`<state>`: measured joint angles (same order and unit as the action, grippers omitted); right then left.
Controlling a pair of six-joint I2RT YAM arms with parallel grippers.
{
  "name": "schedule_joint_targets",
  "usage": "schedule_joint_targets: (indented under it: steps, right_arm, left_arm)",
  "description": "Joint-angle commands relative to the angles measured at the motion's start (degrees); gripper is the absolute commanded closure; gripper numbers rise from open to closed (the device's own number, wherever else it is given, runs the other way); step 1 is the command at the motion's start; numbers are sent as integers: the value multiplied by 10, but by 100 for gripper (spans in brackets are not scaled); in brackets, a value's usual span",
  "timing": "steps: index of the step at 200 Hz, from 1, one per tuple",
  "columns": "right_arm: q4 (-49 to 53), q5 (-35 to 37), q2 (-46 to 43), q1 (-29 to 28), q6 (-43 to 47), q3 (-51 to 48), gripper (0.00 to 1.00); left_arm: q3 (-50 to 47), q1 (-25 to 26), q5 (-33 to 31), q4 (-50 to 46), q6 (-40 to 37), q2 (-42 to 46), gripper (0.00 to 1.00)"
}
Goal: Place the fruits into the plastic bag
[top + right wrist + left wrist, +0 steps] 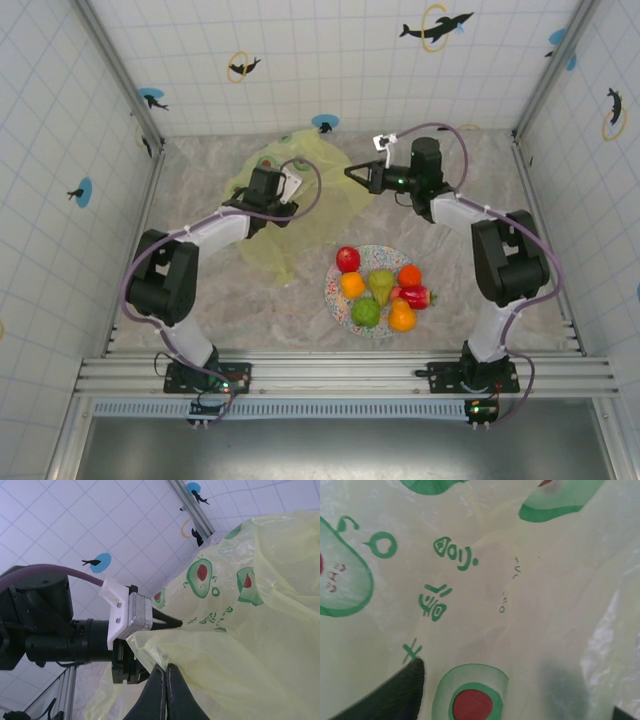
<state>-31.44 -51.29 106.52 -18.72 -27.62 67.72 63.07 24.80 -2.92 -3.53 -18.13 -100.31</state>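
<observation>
The flimsy, slippery bag (330, 205) lies on the bench (230, 300) beyond the plated fruits (380, 285), best taken by its rim, where the right gripper (166, 680) pinches it and the left gripper (268, 188) stands half-open.

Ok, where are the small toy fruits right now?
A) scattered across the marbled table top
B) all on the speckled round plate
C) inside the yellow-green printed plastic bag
B: in the top view the small toy fruits sit bunched together on the speckled round plate, which lies clear of the yellow-green printed plastic bag.
</observation>
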Motion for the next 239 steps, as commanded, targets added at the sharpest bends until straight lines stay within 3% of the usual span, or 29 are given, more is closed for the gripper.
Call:
schedule_joint_targets:
  steps: [1, 15, 30, 44, 54, 87, 136, 173, 239]
  right_arm:
    - [22, 3, 25, 5, -9, 41, 100]
    - [38, 30, 36, 2, -12, 56, 100]
    - [51, 73, 42, -2, -17, 62, 100]
    - [65, 121, 37, -2, -18, 60, 100]
    - [77, 155, 26, -2, -15, 54, 95]
    - [118, 247, -32, -8, 37, 28, 81]
    - [128, 267, -84, -27, 76, -24, 53]
    - [171, 321, -150, -31, 121, -74, 38]
    - [356, 407, -258, -94, 186, -153, 25]
  left_arm:
    - [30, 1, 10, 14, 10, -13, 58]
    - [30, 1, 20, 21, 43, 0, 72]
    - [24, 1, 29, 38, 83, 24, 100]
    - [15, 1, 39, 48, 112, 51, 100]
    - [16, -20, 46, 40, 130, 70, 100]
    - [68, -39, 108, -70, 211, 91, 100]
    - [75, -56, 159, -111, 292, 104, 100]
    - [67, -58, 147, -97, 387, 116, 100]
    - [-12, -58, 99, -25, 481, 167, 100]
